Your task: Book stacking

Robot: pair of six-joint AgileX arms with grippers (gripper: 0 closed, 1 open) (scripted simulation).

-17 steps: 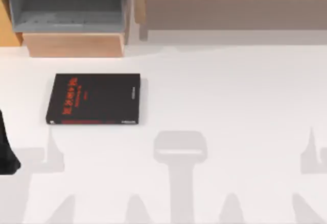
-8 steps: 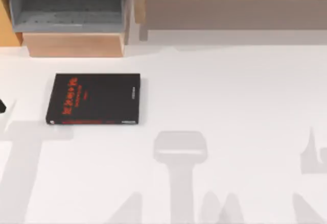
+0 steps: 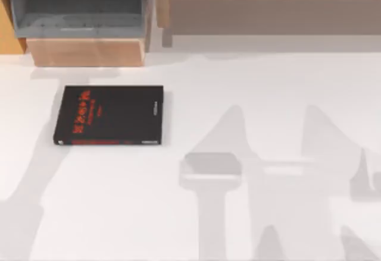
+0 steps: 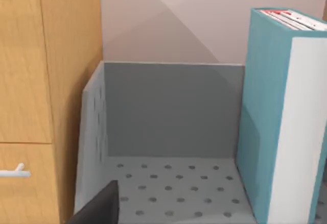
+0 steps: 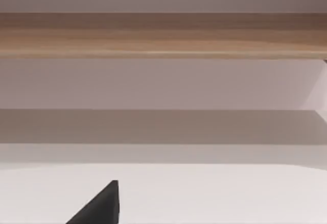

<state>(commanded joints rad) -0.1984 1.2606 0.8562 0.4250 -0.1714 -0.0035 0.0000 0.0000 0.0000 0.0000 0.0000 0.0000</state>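
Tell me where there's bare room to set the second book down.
The white table is bare from the black book across to its right edge, and along the whole near side. It is crowded at the far left: the grey perforated bin holds the upright light blue book, beside a wooden cabinet.

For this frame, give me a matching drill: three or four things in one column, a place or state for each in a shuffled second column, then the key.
Things
1. black book
2. light blue book
3. grey perforated bin
4. wooden shelf

Place or state
A. standing upright
B. lying flat on the white table
C. along the table's far edge, right of the bin
D. beside a wooden cabinet, holding a book

Pairs: 1-B, 2-A, 3-D, 4-C
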